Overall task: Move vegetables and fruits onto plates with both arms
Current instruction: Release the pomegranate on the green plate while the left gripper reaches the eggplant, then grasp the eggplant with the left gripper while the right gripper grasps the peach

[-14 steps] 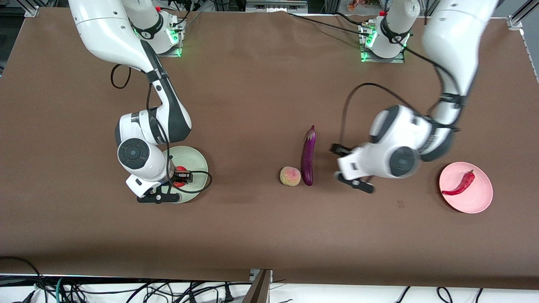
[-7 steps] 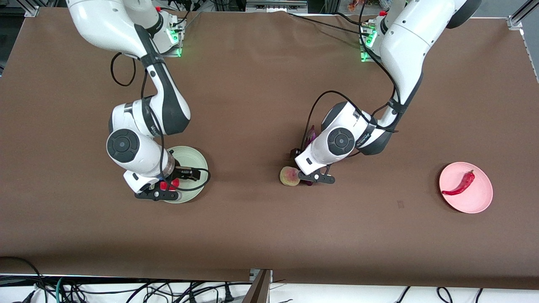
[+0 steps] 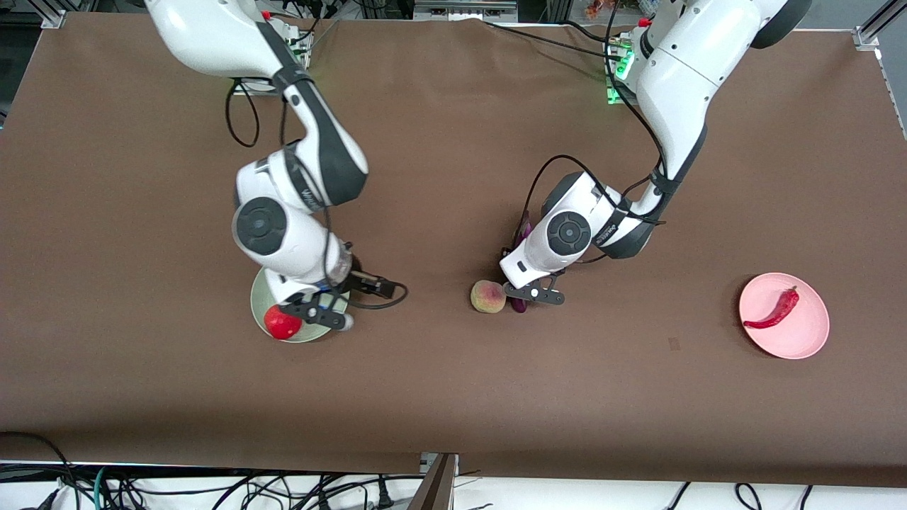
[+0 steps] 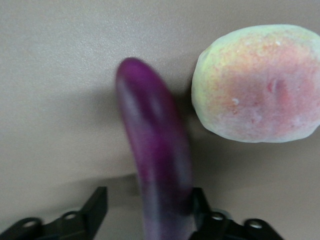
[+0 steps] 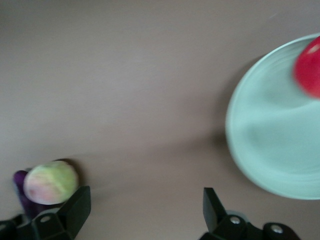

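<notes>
The purple eggplant (image 4: 155,165) lies on the table between my left gripper (image 4: 148,200) fingers; one finger touches it, the other stands off with a gap. In the front view that gripper (image 3: 528,294) hides most of the eggplant (image 3: 519,306). The peach (image 3: 487,296) lies right beside it. The red pomegranate (image 3: 282,322) rests on the mint green plate (image 3: 258,301). My right gripper (image 5: 145,200) is open and empty over bare table just off that plate (image 5: 270,145), toward the peach (image 5: 50,182). The red chili pepper (image 3: 776,310) lies on the pink plate (image 3: 804,333).
The brown table (image 3: 439,156) carries the two arm bases along the edge farthest from the front camera. Black cables loop from both wrists. The pink plate sits toward the left arm's end, the green one toward the right arm's end.
My right gripper opened, left the pomegranate on the green plate and moved off toward the table's middle. The left arm swung from beside the eggplant down over it, fingers narrowing.
</notes>
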Action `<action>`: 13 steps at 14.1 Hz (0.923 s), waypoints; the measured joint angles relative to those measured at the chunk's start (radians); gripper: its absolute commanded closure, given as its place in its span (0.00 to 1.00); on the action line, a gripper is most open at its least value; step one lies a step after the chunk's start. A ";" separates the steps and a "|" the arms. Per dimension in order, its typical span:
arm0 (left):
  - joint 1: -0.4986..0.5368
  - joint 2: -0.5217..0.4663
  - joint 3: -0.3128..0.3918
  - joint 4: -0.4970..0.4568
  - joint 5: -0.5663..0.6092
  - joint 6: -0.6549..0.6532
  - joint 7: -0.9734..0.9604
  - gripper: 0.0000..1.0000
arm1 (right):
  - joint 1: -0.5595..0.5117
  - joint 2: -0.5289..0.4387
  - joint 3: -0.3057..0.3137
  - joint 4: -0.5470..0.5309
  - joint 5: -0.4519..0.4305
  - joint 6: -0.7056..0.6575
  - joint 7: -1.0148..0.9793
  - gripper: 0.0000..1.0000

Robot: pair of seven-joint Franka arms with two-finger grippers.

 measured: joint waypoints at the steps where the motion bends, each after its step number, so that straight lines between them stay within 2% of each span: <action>1: 0.002 0.000 0.000 0.000 0.000 0.000 0.000 1.00 | 0.025 0.017 0.001 0.012 0.000 0.029 0.047 0.01; 5: 0.019 -0.016 0.002 0.004 0.000 -0.047 0.000 1.00 | 0.112 0.083 0.000 0.025 -0.004 0.181 0.176 0.01; 8: 0.094 -0.100 0.006 0.030 0.021 -0.254 0.055 1.00 | 0.155 0.128 -0.002 0.028 -0.041 0.268 0.219 0.01; 11: 0.206 -0.206 0.011 0.047 0.091 -0.443 0.302 1.00 | 0.188 0.164 -0.002 0.039 -0.109 0.326 0.283 0.01; 13: 0.301 -0.241 0.016 0.074 0.113 -0.516 0.521 1.00 | 0.218 0.214 -0.004 0.083 -0.177 0.355 0.352 0.01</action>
